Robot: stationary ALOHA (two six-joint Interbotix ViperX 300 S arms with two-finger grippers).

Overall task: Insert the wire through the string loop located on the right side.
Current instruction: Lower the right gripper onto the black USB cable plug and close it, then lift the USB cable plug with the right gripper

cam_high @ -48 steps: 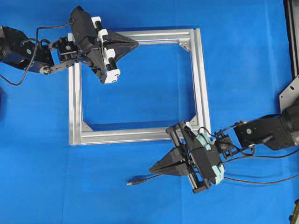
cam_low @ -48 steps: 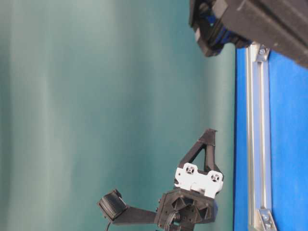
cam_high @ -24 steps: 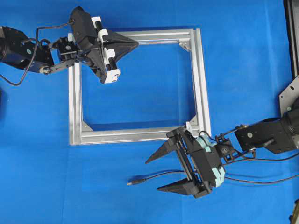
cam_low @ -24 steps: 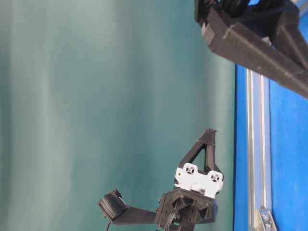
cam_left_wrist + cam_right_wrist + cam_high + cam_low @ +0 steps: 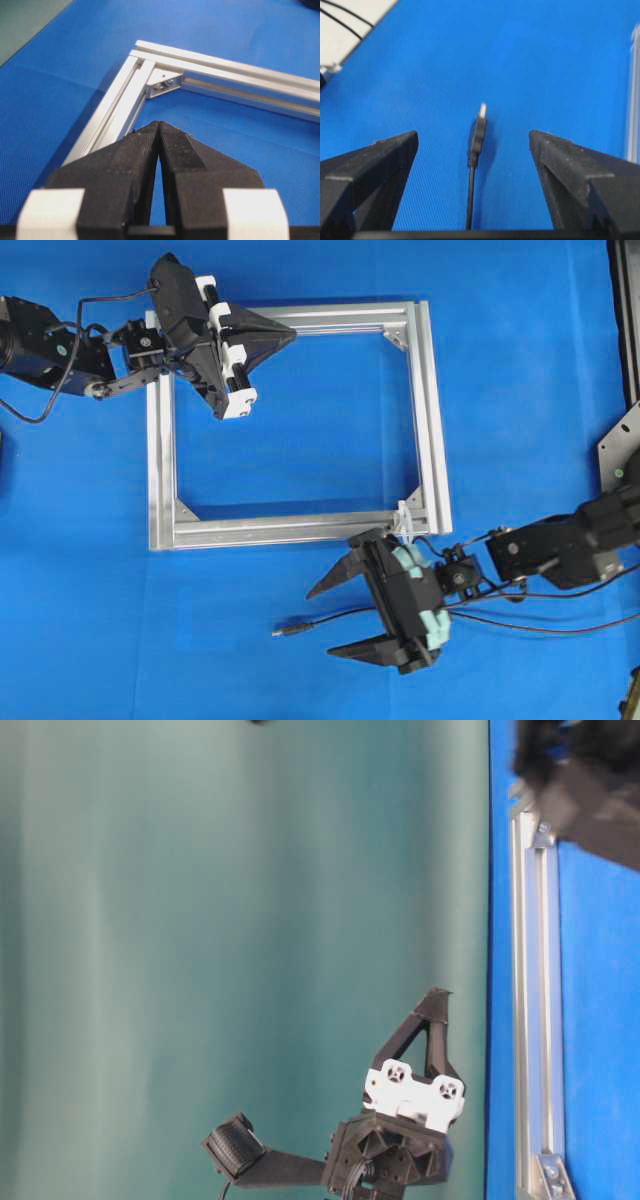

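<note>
Straddling wire (image 5: 476, 145), spread right hand (image 5: 322, 622)

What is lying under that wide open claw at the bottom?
Under the right gripper, between its open jaws, the wire lies on the blue mat, plug end forward. The gripper's body hides the wire farther back.

Both arms are matte black with thin black cables; left gripper (image 5: 285, 335) has white blocks, right gripper (image 5: 322, 620) mint-green ones.

Left gripper (image 5: 290, 335) was clamped fully closed, arm reaching in from the upper left. Right gripper (image 5: 318, 622) had its jaws spread wide, pointing left, arm stretched low.
</note>
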